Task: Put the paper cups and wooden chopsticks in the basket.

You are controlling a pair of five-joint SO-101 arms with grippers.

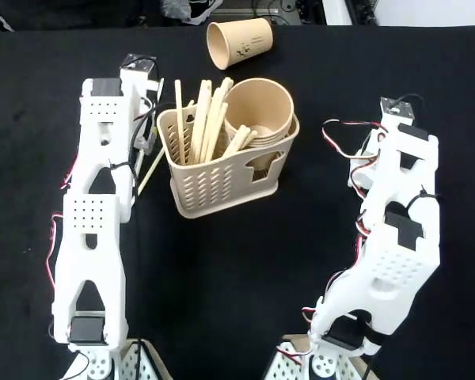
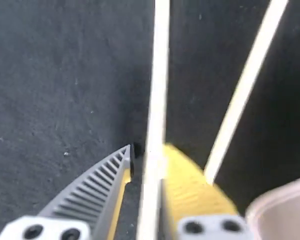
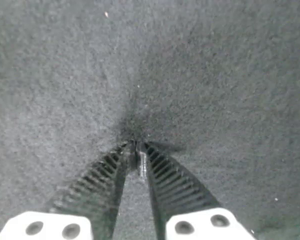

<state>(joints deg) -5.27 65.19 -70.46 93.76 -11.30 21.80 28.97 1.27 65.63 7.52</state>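
Note:
A beige slotted basket (image 1: 214, 186) stands mid-table, holding several wooden chopsticks (image 1: 202, 119) and a stack of paper cups (image 1: 260, 107). Another paper cup (image 1: 239, 41) lies on its side behind the basket. My left gripper (image 2: 149, 150) is low beside the basket's left wall, closing on a wooden chopstick (image 2: 158, 75) that runs between the grey and yellow fingers. A second chopstick (image 2: 250, 75) lies slanted on the cloth beside it. A loose chopstick (image 1: 150, 172) shows by the left arm. My right gripper (image 3: 139, 150) is shut, its tips touching, just above bare black cloth.
The right arm (image 1: 396, 222) is folded up at the table's right side, well away from the basket. The basket's rim (image 2: 285, 210) shows close to the left gripper. Black cloth (image 1: 245, 285) covers the table in front of the basket.

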